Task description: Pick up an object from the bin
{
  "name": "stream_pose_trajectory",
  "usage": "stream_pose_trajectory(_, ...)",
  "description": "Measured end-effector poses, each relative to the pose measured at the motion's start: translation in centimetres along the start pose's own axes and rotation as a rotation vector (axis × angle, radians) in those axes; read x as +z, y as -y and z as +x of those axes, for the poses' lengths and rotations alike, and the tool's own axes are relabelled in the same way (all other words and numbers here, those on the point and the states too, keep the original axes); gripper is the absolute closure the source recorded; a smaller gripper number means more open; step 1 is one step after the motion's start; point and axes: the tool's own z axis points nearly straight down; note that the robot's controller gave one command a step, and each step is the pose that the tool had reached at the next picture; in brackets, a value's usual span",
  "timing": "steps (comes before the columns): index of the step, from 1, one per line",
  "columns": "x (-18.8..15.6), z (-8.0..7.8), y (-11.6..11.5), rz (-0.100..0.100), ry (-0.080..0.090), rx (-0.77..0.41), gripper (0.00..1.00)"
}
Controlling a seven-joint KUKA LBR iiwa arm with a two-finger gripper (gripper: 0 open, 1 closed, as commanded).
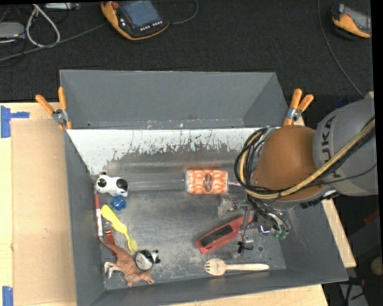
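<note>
The cabled wrist (263, 217) hides one end of the red-and-black tool (217, 237).

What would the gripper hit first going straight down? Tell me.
Probably the right end of the red tool lying under the gripper; depth is unclear, so it might meet bare bin floor beside it.

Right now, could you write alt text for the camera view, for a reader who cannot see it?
The arm's gripper is over the right of the grey bin, beside a red flat tool and a wooden fork. An orange packet lies mid-bin; small toys heap at left.
</note>
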Motion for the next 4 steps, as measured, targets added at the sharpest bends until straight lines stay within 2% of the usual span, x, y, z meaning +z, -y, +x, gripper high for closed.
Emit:
stream_pose_trajectory(1, 1.6, -1.3, -0.2, -0.005, 0.006, -0.041, 1.0)
stream_pose_trajectory(2, 1.6, -1.3, -0.2, -0.006, 0.006, -0.04, 1.0)
stream_pose_trajectory(3, -5.2, -0.1, 1.0, -0.007, -0.002, -0.041, 1.0)
stream_pose_trajectory(4, -10.7, -2.5, 0.4, -0.008, -0.006, -0.041, 1.0)
